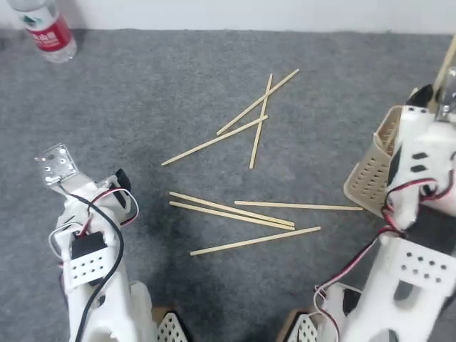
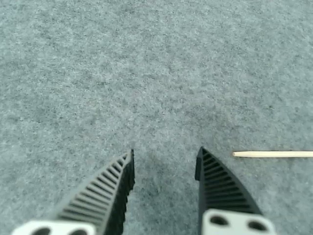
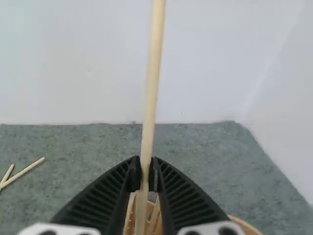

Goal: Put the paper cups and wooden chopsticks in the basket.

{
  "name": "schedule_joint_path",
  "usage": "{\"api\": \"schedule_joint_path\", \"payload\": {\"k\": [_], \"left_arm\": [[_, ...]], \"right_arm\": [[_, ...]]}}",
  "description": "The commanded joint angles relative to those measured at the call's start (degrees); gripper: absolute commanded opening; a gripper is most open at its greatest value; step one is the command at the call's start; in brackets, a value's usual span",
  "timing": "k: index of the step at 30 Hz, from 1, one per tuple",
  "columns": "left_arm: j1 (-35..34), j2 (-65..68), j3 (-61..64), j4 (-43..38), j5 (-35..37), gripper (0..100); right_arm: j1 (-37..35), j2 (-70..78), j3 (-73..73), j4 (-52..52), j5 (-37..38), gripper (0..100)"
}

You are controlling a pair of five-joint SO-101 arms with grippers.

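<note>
While held over the basket, right gripper: pressed together on one wooden chopstick, pinching it low on the shaft.
Held chopstick: roughly upright, upper length rising above the fingers, lower end dropping between them towards the basket below.
Basket: beige, perforated, at the right edge of the mat, partly covered by the right arm.
Left gripper: spread apart, gripping nothing, hovering just above bare mat at the near left.
Far chopsticks: three, crossing one another, lying on the mat about the middle and towards the far side.
Near chopsticks: four, closer to the arms; two lying side by side and almost touching, one below them slanting towards the right, one stretching right with its end at the basket's foot, contact there impossible to tell.
Loose chopstick end: flat on the mat, just beside the left gripper's fingers, apart from them.
Mat: grey, carpet-like, under everything.
Bottle: clear plastic with a red label, in the far left corner, well apart from the chopsticks.
</note>
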Motion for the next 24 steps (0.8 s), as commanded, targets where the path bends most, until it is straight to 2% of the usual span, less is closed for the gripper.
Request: {"api": "schedule_joint_path", "payload": {"k": [1,6,9,13,14,17,20,24], "left_arm": [[0.35,-0.97,-0.4,-1.14,0.18,20],[0.44,-0.97,-0.4,-1.23,0.18,20],[0.44,-0.97,-0.4,-1.23,0.18,20],[0.44,-0.97,-0.4,-1.23,0.18,20],[0.44,-0.97,-0.4,-1.23,0.18,20],[0.44,-0.97,-0.4,-1.23,0.18,20],[0.44,-0.97,-0.4,-1.14,0.18,20],[0.35,-0.97,-0.4,-1.05,0.18,20]], "right_arm": [[0.4,-5.93,9.32,-8.75,-3.34,0.8],[0.84,-13.23,24.79,-17.63,-3.34,0.8],[1.1,-16.92,30.68,-19.38,-0.97,3.6],[0.92,-21.58,31.56,-14.37,1.49,27.6],[0.92,-22.64,31.56,-13.49,2.11,31.0],[0.92,-25.63,29.8,-9.8,3.96,26.8],[0.13,-26.77,21.89,-1.45,3.78,20.2],[-6.02,-22.9,10.11,11.3,4.48,20.3]]}}
